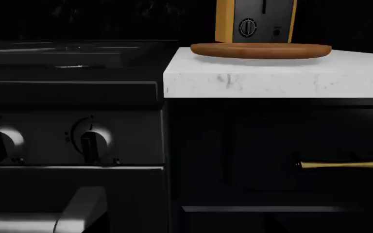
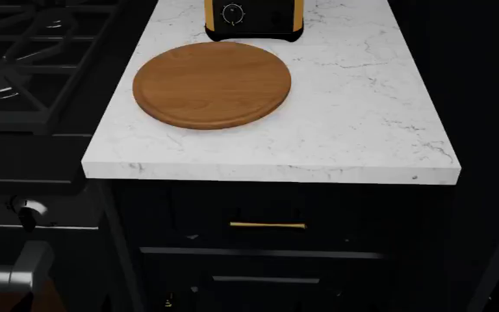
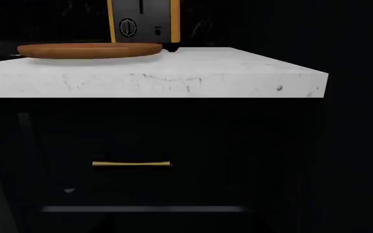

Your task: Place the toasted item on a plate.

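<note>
The round brown wooden plate (image 2: 212,84) lies empty on the white marble counter (image 2: 353,130), left of its middle. It shows edge-on in the left wrist view (image 1: 261,50) and the right wrist view (image 3: 89,50). Behind it stands the black toaster with orange-yellow sides (image 2: 254,18), also in the left wrist view (image 1: 256,22) and the right wrist view (image 3: 144,22). The toasted item is not visible in any view. Neither gripper shows in any view; both wrist cameras look at the cabinet front from just above counter height.
A black gas stove (image 2: 24,58) adjoins the counter on the left, with knobs (image 1: 93,141) and an oven handle (image 1: 76,213). Dark cabinet drawers with a brass handle (image 2: 267,225) sit under the counter. Dark space lies right of the counter.
</note>
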Motion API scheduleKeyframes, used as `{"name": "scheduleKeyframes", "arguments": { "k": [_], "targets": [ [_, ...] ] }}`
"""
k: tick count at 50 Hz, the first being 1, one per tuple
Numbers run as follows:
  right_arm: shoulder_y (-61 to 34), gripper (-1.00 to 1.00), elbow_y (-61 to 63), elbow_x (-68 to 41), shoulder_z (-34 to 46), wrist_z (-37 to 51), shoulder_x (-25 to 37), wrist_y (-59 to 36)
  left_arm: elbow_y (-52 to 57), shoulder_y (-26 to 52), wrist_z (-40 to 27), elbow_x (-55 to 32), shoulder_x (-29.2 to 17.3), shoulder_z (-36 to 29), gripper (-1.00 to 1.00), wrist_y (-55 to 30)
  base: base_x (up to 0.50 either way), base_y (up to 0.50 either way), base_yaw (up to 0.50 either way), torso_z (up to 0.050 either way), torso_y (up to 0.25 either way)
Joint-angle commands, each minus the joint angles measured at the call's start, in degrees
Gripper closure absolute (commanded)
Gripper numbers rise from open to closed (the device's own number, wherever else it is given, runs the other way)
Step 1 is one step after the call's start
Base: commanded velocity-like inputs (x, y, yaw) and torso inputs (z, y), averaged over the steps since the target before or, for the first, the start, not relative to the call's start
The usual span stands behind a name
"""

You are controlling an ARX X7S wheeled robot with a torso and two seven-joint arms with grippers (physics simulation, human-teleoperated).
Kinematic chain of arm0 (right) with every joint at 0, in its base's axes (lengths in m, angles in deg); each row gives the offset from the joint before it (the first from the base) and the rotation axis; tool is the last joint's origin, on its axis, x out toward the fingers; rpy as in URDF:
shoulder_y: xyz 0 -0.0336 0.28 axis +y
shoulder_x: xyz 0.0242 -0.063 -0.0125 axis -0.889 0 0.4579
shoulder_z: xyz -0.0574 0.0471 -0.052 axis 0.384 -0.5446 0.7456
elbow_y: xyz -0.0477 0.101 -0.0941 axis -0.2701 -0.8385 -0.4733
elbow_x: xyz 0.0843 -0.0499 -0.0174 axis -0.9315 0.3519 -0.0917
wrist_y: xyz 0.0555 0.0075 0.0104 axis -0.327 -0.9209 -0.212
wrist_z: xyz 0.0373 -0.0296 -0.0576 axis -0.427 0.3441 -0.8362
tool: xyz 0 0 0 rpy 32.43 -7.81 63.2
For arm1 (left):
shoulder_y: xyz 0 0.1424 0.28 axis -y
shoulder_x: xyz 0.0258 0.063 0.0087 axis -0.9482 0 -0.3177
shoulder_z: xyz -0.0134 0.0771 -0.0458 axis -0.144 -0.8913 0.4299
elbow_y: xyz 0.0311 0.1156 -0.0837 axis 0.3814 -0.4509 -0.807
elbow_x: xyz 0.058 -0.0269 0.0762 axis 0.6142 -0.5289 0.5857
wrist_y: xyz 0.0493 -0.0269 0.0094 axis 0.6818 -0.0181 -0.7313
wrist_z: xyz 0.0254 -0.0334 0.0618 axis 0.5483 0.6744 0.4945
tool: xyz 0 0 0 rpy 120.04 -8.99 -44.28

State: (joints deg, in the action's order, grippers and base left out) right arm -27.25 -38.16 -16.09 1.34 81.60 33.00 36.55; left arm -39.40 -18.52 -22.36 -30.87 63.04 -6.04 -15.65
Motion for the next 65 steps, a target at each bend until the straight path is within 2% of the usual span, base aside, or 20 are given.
{"name": "scheduleKeyframes", "arguments": {
  "k": [1, 11, 52, 65],
  "targets": [
    [-0.55, -1.0, -0.7, -5.92, 7.19, 7.08, 5.9, 0.9, -0.45, 0.09, -0.85, -0.74, -0.74, -0.86, -1.0, 0.38, 0.0, 0.0, 0.0, 0.0, 0.0],
    [0.16, -1.0, 1.15, -6.65, 7.44, 7.94, 6.8, -0.5, 0.38, 0.06, -3.53, -2.14, -2.64, -3.49, -1.0, -1.58, 0.0, 0.0, 0.0, 0.003, 0.0],
    [0.27, -1.0, 1.03, -7.65, 9.79, 9.36, 8.62, 2.38, 0.33, 0.92, -5.97, -6.59, -5.64, -6.74, -1.0, -1.36, 0.0, 0.0, 0.0, 0.049, 0.0],
    [0.19, -1.0, 0.68, -7.99, 10.26, 9.88, 8.99, 2.85, 1.27, 0.84, -7.39, -7.0, -6.45, -7.37, -1.0, -1.71, 0.2, 0.5, 0.0, 0.0, 0.0]
  ]
}}
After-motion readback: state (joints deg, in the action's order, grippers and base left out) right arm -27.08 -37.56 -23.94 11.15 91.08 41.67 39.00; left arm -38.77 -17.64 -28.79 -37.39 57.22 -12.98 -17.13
